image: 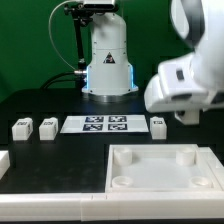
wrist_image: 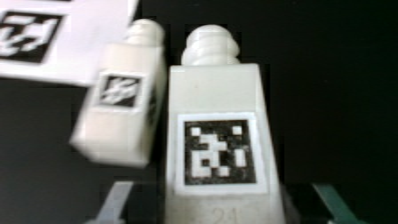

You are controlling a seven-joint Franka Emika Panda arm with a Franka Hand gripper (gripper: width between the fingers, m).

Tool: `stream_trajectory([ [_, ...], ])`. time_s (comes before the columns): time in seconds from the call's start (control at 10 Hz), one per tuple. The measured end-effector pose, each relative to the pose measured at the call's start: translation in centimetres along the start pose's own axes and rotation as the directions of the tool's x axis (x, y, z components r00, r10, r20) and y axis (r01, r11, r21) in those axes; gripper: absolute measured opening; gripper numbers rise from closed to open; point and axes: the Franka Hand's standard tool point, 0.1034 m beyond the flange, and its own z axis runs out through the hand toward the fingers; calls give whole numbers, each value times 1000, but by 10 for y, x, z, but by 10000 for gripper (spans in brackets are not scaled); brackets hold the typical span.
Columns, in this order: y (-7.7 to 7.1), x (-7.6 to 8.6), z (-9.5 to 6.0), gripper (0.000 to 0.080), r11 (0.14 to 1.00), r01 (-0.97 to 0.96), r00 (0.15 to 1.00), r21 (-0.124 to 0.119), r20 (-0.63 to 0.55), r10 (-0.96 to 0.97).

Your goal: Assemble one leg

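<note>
In the wrist view a leg (wrist_image: 215, 120), a white block with a square tag on its face and a round peg at its far end, lies between my fingers. My gripper (wrist_image: 222, 203) is closed on the leg: the fingers (wrist_image: 125, 196) hold it from either side. A second leg (wrist_image: 121, 105) lies right beside it, slightly tilted. In the exterior view my arm (image: 185, 85) hangs low at the right with the gripper in view. One leg (image: 158, 125) shows just by it, and two more legs (image: 20, 128) (image: 46, 127) lie at the left.
The marker board (image: 107, 124) lies mid-table; its corner shows in the wrist view (wrist_image: 54, 40) near the second leg. The large white recessed panel (image: 160, 168) lies in front. The robot base (image: 108, 60) stands behind. A white part edge (image: 3, 158) shows at far left.
</note>
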Motion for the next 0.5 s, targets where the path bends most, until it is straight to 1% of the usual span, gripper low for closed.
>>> stream_trajectory([
  [0.1, 9, -5, -30, 291, 999, 24, 997, -43, -70, -27],
  [0.2, 10, -14, -43, 291, 999, 24, 996, -48, -87, -28],
  [0.3, 9, -11, -38, 291, 999, 25, 996, -47, -90, -29],
  [0.4, 7, 2, -42, 291, 999, 25, 981, -41, -194, -32],
  [0.5, 7, 5, -47, 291, 999, 26, 951, -41, -307, -37],
])
